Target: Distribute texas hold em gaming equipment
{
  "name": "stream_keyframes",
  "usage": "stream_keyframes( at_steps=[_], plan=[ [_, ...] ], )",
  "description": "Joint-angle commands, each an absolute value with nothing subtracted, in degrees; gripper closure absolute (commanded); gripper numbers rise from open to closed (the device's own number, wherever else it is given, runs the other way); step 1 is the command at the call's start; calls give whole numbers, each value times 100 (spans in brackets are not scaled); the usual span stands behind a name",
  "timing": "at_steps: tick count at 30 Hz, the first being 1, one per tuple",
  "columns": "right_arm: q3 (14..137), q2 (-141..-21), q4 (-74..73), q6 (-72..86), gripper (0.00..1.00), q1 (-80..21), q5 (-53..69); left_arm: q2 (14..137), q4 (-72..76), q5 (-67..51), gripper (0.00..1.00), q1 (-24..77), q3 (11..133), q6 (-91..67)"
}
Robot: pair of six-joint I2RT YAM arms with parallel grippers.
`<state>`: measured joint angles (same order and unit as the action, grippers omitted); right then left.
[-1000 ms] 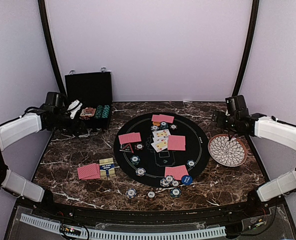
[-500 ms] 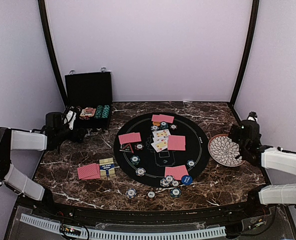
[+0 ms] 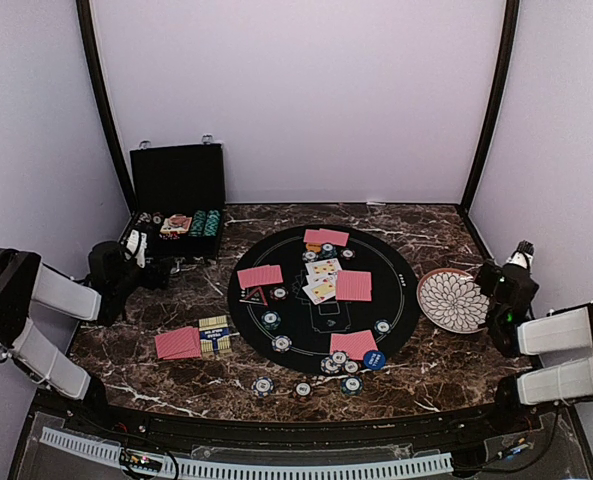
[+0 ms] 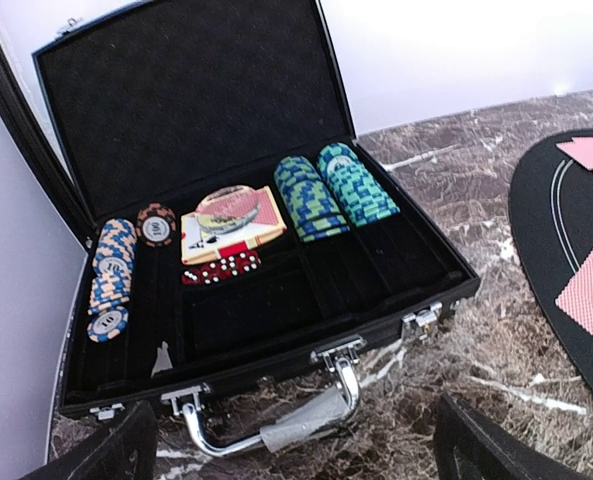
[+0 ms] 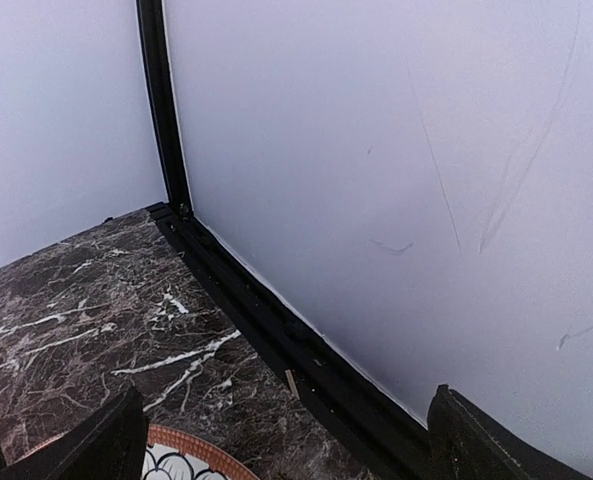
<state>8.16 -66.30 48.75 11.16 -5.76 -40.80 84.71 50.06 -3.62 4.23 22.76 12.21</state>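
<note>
On the round black mat (image 3: 388,285), red-backed cards (image 3: 354,286) lie in four spots around a few face-up ones at its middle. Striped chips (image 3: 270,320) are scattered across the mat, and a blue button disc (image 3: 374,360) sits at its near edge. More chips rest on the marble just off the mat's near rim, and another red-backed pile lies off its near-left side.

Well left of the mat, the left gripper (image 4: 294,440) has its fingers (image 4: 101,455) spread wide and grips nothing. It faces the open black case (image 4: 376,300), where teal chip stacks (image 4: 331,190) stand beyond the fingertips, apart from them.

Well right of the mat, the right gripper (image 5: 286,440) is also spread wide with nothing in it. Only the rim of the patterned plate (image 5: 181,452) shows between its fingers, so no cards or chips are near them.
</note>
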Motion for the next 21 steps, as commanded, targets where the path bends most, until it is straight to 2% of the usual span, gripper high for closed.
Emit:
stream_keyframes(
  at_steps=[1,8,12,15,21],
  plan=[
    [781,-7257,6594,852,1,-497,-3591,8598,6225,-158,1,396,1938,1028],
    [945,-8295,7620,246,1,-483,-2379,8829,5840,349,1,299,2253,747],
    [1067,-8900,8022,93,1,-371,-1764,8913,5567,268,1,185,2452,599],
    [1313,-8817,7358,335,1,-140,-1497,8928,5482,242,1,160,2492,575],
    [1304,-8842,7464,371,1,-61,-1278,8907,5501,252,1,158,2471,570]
  ],
)
